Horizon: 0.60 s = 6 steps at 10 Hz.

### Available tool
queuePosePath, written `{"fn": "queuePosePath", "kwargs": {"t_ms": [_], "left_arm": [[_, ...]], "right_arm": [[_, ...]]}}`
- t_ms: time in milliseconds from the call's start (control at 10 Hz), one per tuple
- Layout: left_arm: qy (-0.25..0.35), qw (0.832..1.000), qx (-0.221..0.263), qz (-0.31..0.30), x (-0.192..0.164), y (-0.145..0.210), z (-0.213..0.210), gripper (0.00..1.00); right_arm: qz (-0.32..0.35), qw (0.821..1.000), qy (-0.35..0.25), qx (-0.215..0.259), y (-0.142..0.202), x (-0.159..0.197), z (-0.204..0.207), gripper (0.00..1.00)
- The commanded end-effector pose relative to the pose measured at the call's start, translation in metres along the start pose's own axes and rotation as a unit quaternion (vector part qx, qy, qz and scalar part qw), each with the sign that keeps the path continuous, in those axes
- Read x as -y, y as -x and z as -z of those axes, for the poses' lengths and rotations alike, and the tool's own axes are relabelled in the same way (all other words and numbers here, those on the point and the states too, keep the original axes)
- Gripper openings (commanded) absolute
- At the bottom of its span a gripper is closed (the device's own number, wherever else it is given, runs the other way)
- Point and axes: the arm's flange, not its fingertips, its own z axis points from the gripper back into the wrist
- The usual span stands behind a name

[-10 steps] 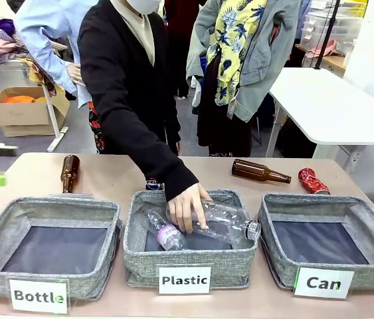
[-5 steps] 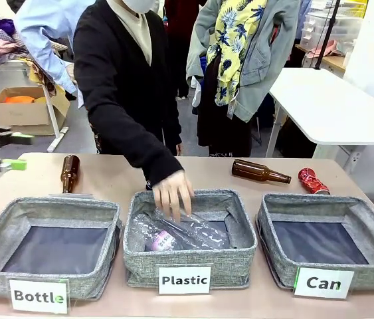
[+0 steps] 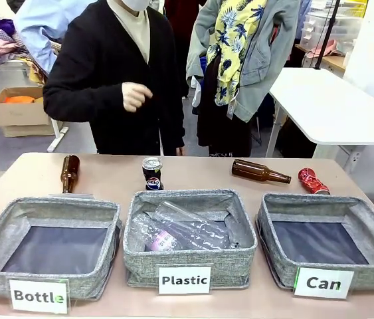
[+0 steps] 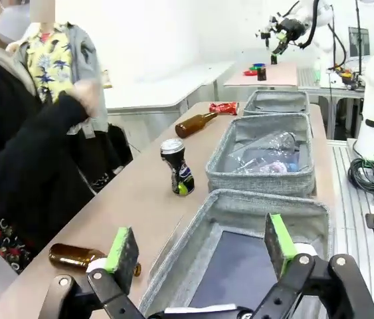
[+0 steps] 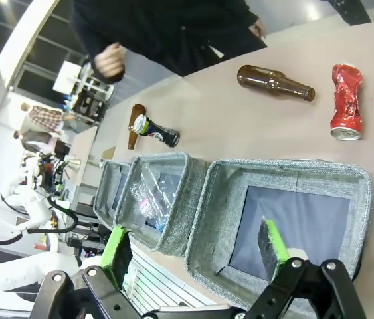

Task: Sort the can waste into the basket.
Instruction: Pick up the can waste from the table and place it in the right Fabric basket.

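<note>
A black Pepsi can (image 3: 151, 173) stands upright on the table just behind the middle bin. A crushed red can (image 3: 313, 181) lies at the far right, behind the grey "Can" basket (image 3: 276, 262), whose dark floor is bare. My right gripper (image 5: 194, 247) hangs open off to the right of that basket (image 5: 286, 166), with the red can (image 5: 345, 103) and the black can (image 5: 153, 131) beyond it. My left gripper (image 4: 201, 246) is open off to the left of the near end bin, with the black can (image 4: 177, 166) ahead and the red can (image 4: 223, 107) farther off. Neither gripper holds anything.
The "Plastic" bin (image 3: 137, 256) holds clear bottles; the "Bottle" bin (image 3: 100, 272) sits at left. Brown glass bottles lie at the back left (image 3: 70, 173) and back right (image 3: 260, 172). The person stands at the far edge, one hand (image 3: 135, 96) raised to the chest.
The person let go of the clear bottle in the Plastic bin and drew the hand back to the chest, uncovering the black can. My left gripper left the front view's left edge.
</note>
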Motion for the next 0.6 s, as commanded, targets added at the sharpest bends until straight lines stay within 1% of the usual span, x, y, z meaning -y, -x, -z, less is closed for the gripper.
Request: {"fn": "queuePosePath", "kwargs": {"t_ms": [0, 100, 200, 300, 400, 500], "left_arm": [[0.03, 0.999, -0.03, 0.019, -0.007, -0.015, 0.046, 1.0], [0.065, 0.997, -0.037, 0.025, -0.022, -0.021, 0.08, 1.0], [0.052, 0.996, -0.072, 0.028, -0.041, -0.024, 0.115, 1.0], [0.106, 0.991, -0.075, 0.032, -0.072, -0.021, 0.161, 1.0], [0.126, 0.987, -0.089, 0.039, -0.097, -0.02, 0.196, 1.0], [0.114, 0.987, -0.105, 0.04, -0.11, -0.01, 0.223, 1.0]], "right_arm": [[-0.01, 1.0, 0.006, -0.002, 0.002, 0.002, 0.001, 1.0], [-0.01, 1.0, 0.006, -0.002, 0.002, 0.002, 0.001, 1.0], [-0.01, 1.0, 0.006, -0.002, 0.002, 0.002, 0.001, 1.0], [-0.01, 1.0, 0.006, -0.002, 0.002, 0.002, 0.001, 1.0], [-0.01, 1.0, 0.006, -0.002, 0.002, 0.002, 0.001, 1.0], [-0.01, 1.0, 0.006, -0.002, 0.002, 0.002, 0.001, 1.0]]}}
